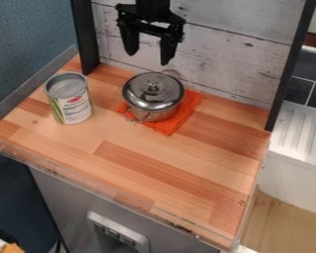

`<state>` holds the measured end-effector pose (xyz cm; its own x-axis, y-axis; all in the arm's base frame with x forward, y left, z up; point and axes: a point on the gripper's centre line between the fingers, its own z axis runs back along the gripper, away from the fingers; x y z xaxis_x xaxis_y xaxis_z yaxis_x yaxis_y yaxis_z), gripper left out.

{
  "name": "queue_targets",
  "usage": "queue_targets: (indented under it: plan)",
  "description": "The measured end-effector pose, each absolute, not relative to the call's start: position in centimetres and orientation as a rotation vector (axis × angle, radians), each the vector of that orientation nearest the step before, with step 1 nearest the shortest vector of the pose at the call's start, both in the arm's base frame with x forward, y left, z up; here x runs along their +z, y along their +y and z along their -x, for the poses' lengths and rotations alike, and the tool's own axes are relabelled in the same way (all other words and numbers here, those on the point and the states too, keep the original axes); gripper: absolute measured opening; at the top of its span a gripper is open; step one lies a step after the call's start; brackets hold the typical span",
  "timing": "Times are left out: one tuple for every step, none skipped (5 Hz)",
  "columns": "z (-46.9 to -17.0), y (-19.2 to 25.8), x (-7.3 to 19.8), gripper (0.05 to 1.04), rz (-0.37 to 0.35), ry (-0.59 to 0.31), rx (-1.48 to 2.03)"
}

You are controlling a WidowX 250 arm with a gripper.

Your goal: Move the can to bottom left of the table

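A lidded metal pot (153, 96) sits upright on an orange cloth (173, 121). Behind the pot stands a whitewashed plank panel (226, 54); to its right, beyond a black post (292, 69), lies a ribbed white drainboard (299, 129).

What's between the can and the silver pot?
In the camera view, a strip of wooden tabletop lies between the can and the pot, with a corner of the orange cloth poking out on the pot's side.
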<state>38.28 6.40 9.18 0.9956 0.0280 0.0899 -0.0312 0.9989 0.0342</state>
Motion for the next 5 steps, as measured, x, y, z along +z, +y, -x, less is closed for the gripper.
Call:
queue_targets:
  plan:
    - [-38.0,6.3,7.7,1.001,-0.028,-0.049,0.027]
    - [-37.4,8.6,6.8,1.001,-0.026,-0.043,0.046]
    - [-37.1,12.3,6.4,1.001,-0.030,-0.047,0.086]
    - [-37.6,13.9,5.3,1.001,-0.026,-0.050,0.047]
    - [-37.0,15.4,4.2,1.001,-0.023,-0.032,0.049]
